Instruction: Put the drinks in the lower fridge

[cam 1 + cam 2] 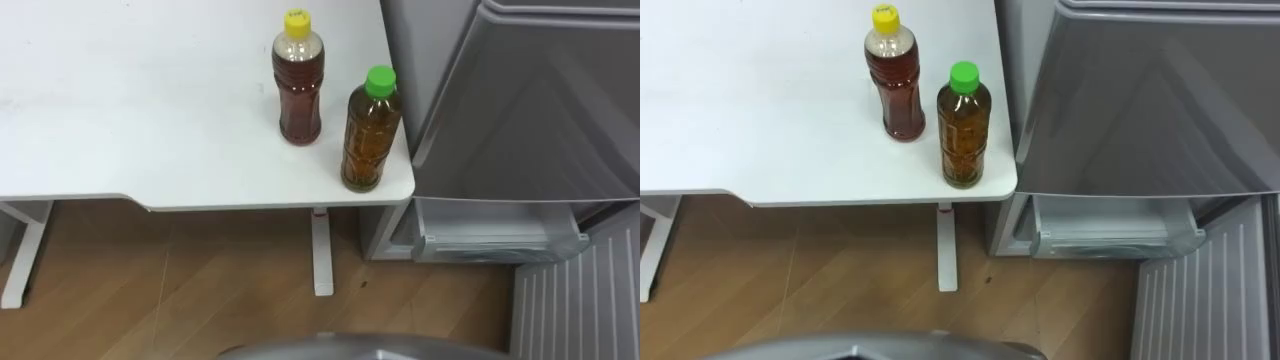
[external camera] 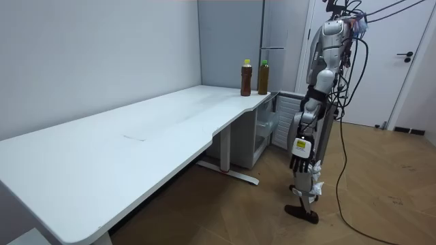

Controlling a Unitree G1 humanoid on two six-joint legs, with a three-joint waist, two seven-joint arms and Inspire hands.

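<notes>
The corner of the white table (image 1: 150, 120), the yellow-capped bottle (image 1: 297, 90), the green-capped bottle (image 1: 372, 130) and the fridge (image 1: 540, 100) are viewed closely and steeply from above by both eye views, slightly offset sideways. The same corner is seen from well back, along the table, by the room view.

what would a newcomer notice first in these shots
Two drink bottles stand at the corner of the white table by the fridge: the yellow-capped bottle further in, the green-capped bottle close to the edge. Right beside them the fridge's lower compartment stands open, with the robot standing in front of it.
</notes>
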